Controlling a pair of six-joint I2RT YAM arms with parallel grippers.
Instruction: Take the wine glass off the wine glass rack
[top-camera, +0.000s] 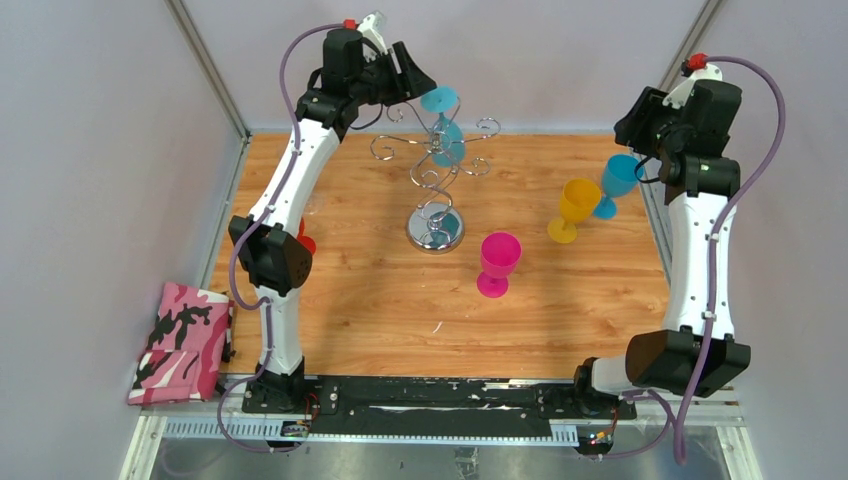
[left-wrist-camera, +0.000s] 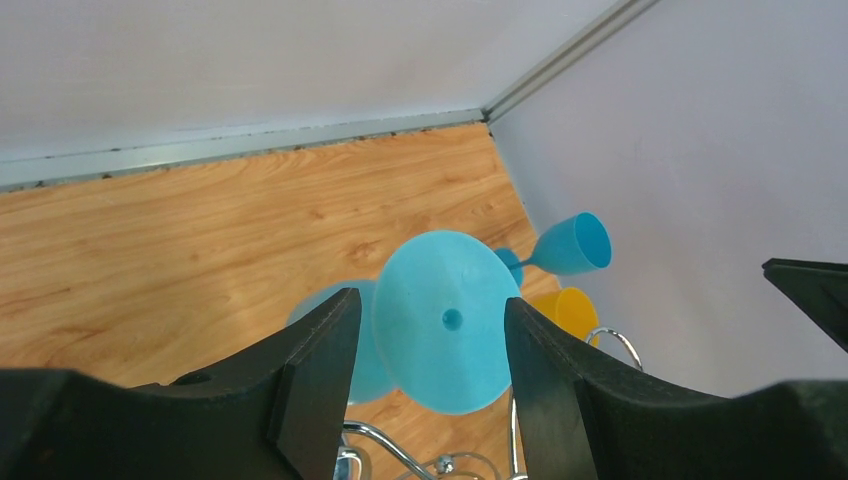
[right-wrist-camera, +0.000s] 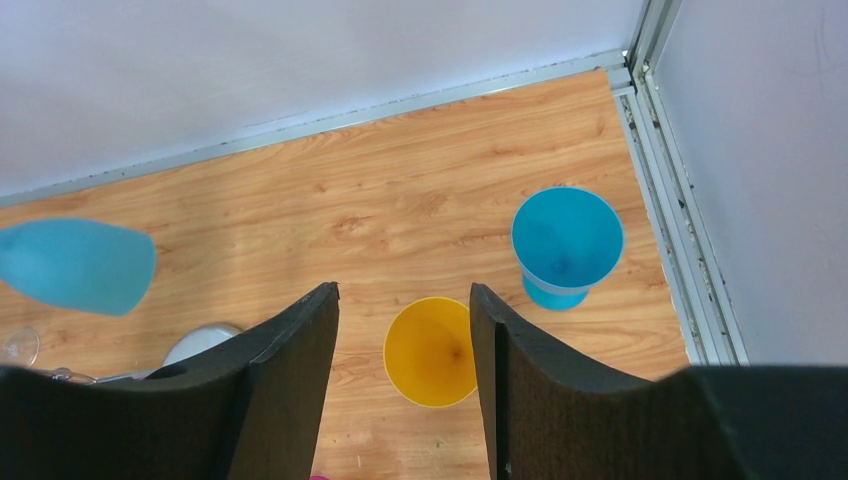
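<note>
Top external view: chrome wire rack (top-camera: 437, 170) stands upper centre of the frame on the wooden table (top-camera: 380, 300), round mirrored base down. One cyan wine glass (top-camera: 446, 135) hangs upside down from its curled arms, foot uppermost. Left hand (top-camera: 408, 80) sits at that foot, upper left of the rack's top.

Left wrist view: hand is released, fingers (left-wrist-camera: 320, 370) spread, the glass's round foot in the gap between them. Whether either finger touches it I cannot tell.

Right hand (top-camera: 645, 122) hangs at upper right of the frame, above a blue glass (top-camera: 617, 180) and a yellow glass (top-camera: 575, 205), both upright and just beside each other.

Right wrist view: hand released, fingers apart, nothing between them; the yellow glass shows below the gap.

Pink glass (top-camera: 498, 262) upright, lower right of the rack base. Pink camouflage cloth (top-camera: 185, 342) lower left, off the table.
</note>
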